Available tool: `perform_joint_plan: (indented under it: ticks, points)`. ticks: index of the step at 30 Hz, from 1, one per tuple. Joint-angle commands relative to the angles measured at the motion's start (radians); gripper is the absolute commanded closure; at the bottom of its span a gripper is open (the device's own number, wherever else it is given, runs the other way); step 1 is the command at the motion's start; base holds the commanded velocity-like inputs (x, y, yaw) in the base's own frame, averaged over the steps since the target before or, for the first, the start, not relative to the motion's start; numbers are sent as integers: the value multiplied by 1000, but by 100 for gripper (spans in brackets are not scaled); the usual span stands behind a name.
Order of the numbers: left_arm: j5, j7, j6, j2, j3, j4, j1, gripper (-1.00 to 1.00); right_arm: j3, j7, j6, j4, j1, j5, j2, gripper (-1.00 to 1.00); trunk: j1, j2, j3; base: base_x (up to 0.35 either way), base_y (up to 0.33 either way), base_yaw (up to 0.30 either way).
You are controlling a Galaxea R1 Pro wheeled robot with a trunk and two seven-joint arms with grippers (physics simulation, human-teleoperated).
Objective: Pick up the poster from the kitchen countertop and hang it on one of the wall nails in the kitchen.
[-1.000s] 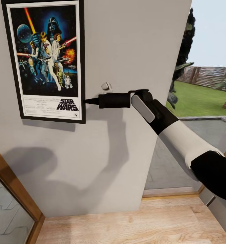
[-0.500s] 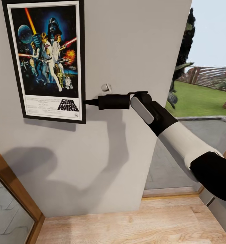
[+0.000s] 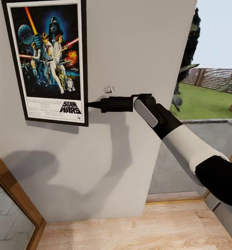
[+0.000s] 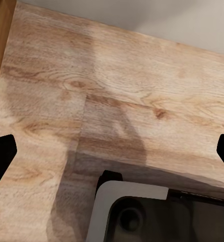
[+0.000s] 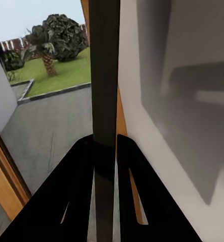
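Note:
The Star Wars poster [image 3: 48, 59], in its thin black frame, is held a little way off the grey wall [image 3: 136, 41] at the upper left. My right gripper [image 3: 89, 104] is shut on the poster's right edge near the bottom corner. In the right wrist view the frame's black edge [image 5: 104, 70] runs straight up from between the fingers [image 5: 84, 191]. A small white wall nail [image 3: 109, 90] sticks out just above my right wrist, to the right of the poster. My left gripper [image 4: 112, 154] hangs open over the wooden floor [image 4: 142, 85]. The kitchen countertop is out of view.
A wood-framed glass door [image 3: 11, 208] stands at the lower left. A tall window [image 3: 206, 86] to the right opens onto lawn and trees. Light wooden floor [image 3: 140, 229] lies below the wall. Part of my own base [image 4: 142, 212] sits under the left gripper.
The poster has tilted slightly, its lower left corner shifting a little to the right. My right gripper has barely moved, still holding the edge.

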Motion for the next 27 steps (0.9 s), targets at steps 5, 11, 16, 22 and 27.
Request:
perform_joint_plan:
  ticks: [5, 11, 16, 22, 27]
  points:
    - [8, -6, 2, 0, 1, -1, 0, -100, 51, 1, 7, 0, -1, -11, 0, 100, 1, -2, -2, 0, 0, 0]
    - [8, -6, 2, 0, 1, -1, 0, -100, 85, 1, -29, 2, -1, -12, 0, 100, 1, -2, -2, 0, 0, 0]
    - [8, -6, 2, 0, 1, -1, 0, -100, 92, 1, -44, 3, -1, -12, 0, 100, 1, -2, -2, 0, 0, 0]
    - [8, -6, 2, 0, 1, -1, 0, -100, 93, 2, -51, 2, -1, -12, 0, 100, 1, -2, -2, 0, 0, 0]
    - [8, -6, 2, 0, 1, -1, 0, -100, 94, 3, -54, 1, -1, -13, -1, 100, 1, -2, -2, 0, 0, 0]
